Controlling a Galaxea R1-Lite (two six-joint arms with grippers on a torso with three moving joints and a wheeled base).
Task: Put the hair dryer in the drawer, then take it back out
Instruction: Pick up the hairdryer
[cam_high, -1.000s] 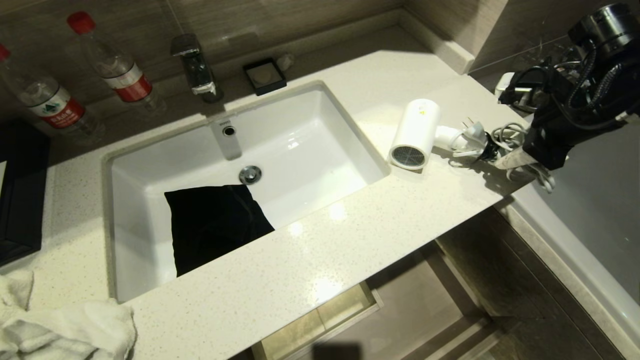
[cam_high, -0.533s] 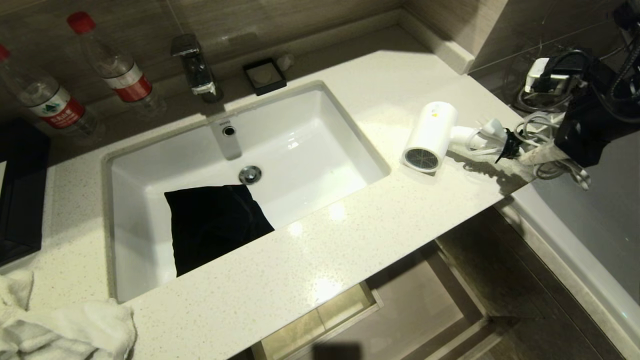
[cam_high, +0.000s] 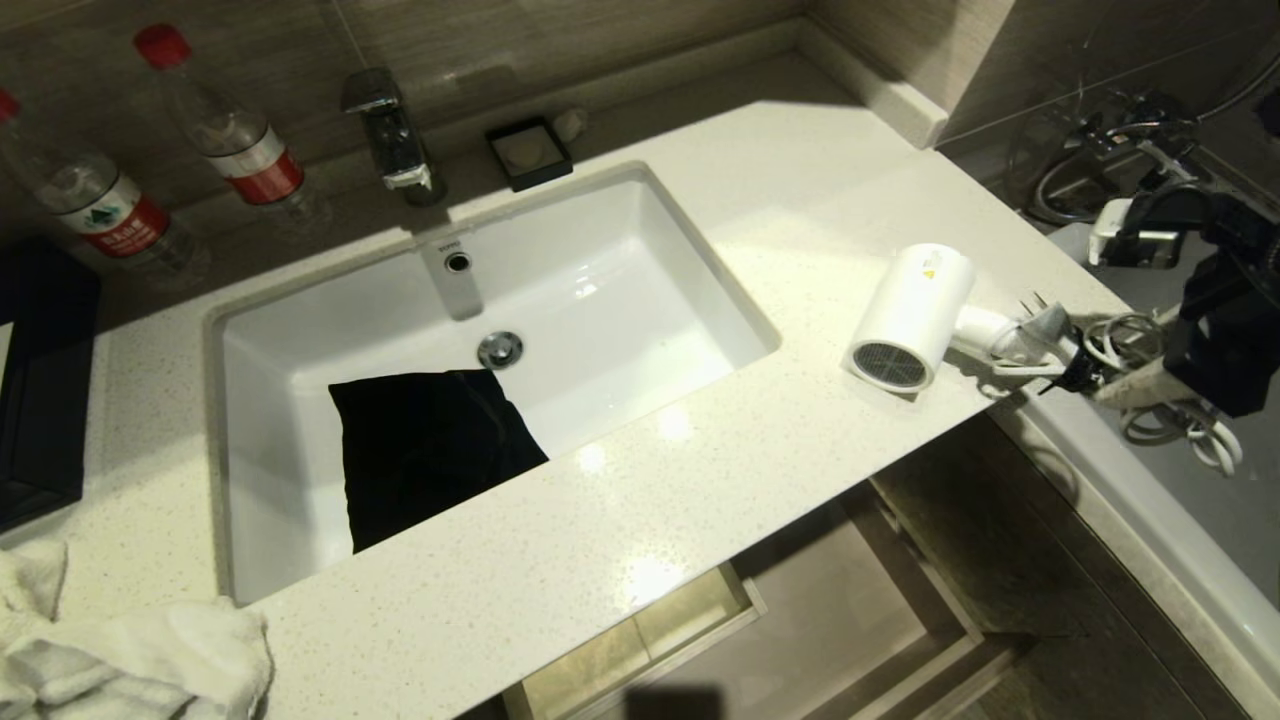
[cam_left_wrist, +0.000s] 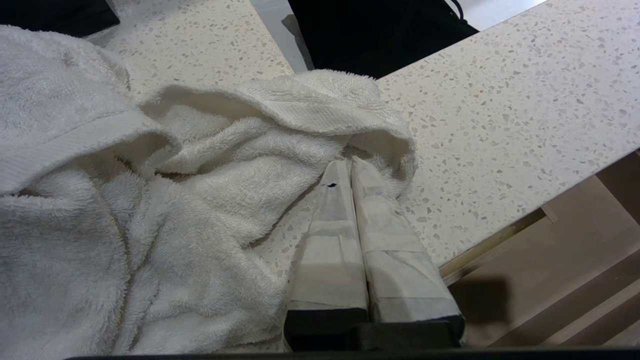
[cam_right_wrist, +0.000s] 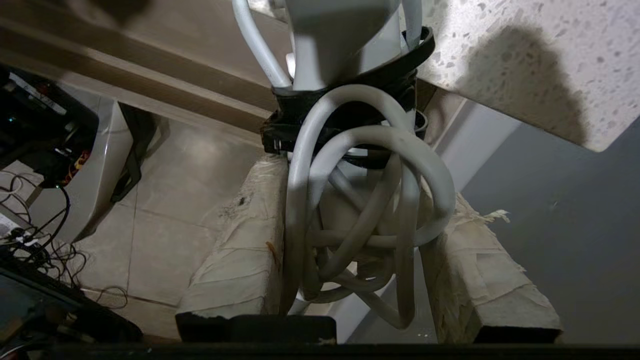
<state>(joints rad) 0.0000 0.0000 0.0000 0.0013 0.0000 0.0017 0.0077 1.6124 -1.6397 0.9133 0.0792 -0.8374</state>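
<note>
The white hair dryer (cam_high: 910, 315) lies on the counter's right end, its dark mesh grille facing the front edge. Its handle, plug and coiled white cord (cam_high: 1150, 375) stick out past the counter's right edge. My right gripper (cam_high: 1125, 388) is shut on that cord bundle and handle; in the right wrist view the taped fingers (cam_right_wrist: 240, 250) press on both sides of the cord loops (cam_right_wrist: 360, 185). The drawer (cam_high: 640, 640) stands open below the counter's front edge. My left gripper (cam_left_wrist: 350, 167) is shut and is held over the counter against a white towel (cam_left_wrist: 150, 200).
The sink (cam_high: 600, 270) holds a black cloth (cam_high: 430, 450). Two red-capped bottles (cam_high: 230, 130), a faucet (cam_high: 390, 130) and a black soap dish (cam_high: 528, 152) line the back. A towel (cam_high: 120, 660) lies front left. A bathtub rim (cam_high: 1150, 540) runs along the right.
My right gripper has carried the hair dryer to the right and toward the counter's front; the cord end now hangs beyond the counter's right edge. The left arm has not moved.
</note>
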